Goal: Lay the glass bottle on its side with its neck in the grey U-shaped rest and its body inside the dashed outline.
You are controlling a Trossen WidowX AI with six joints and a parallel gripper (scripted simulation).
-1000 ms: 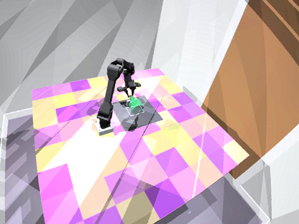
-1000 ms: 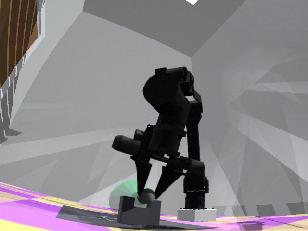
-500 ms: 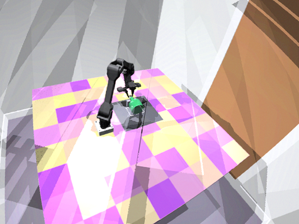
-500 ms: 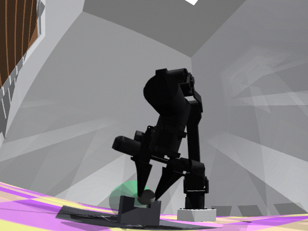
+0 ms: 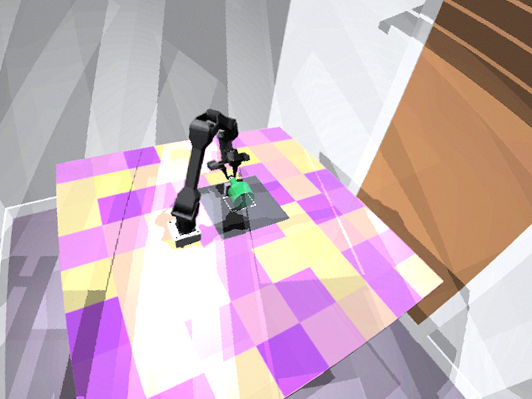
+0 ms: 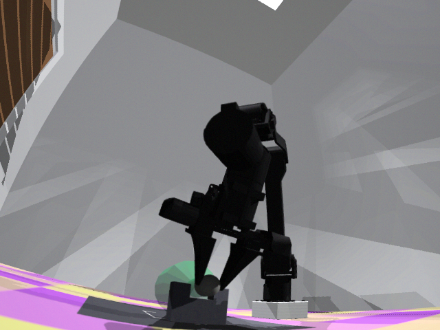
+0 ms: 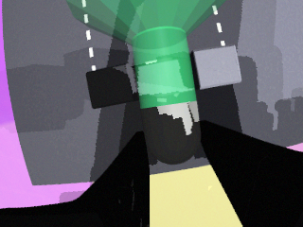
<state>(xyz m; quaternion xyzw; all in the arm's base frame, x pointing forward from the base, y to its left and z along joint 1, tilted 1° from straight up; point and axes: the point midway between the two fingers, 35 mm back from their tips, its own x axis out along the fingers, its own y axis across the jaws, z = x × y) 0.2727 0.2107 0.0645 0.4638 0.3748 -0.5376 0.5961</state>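
Wrist view: the hand point(image 5: 230, 177) point(image 6: 210, 287) point(image 7: 172, 132) grips the bottle's dark cap point(image 6: 207, 285) point(image 7: 171, 137); its green neck point(image 7: 165, 71) lies (lengthwise) between the rest's prongs point(image 6: 179, 294) point(image 7: 218, 67).

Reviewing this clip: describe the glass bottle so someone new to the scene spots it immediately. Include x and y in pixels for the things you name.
On the patchwork tabletop point(image 5: 310, 256), find the dark grey mat point(image 5: 269, 210) in front of the black arm point(image 5: 196, 159) point(image 6: 245, 177). Over it, at the gripper's fingertips point(image 5: 230, 177) point(image 6: 210, 284), is the bottle point(image 5: 241, 193) point(image 6: 177, 277) point(image 7: 163, 76): see-through green, with a broad faceted body, narrow neck and dark rounded tip. Nothing else there is green.
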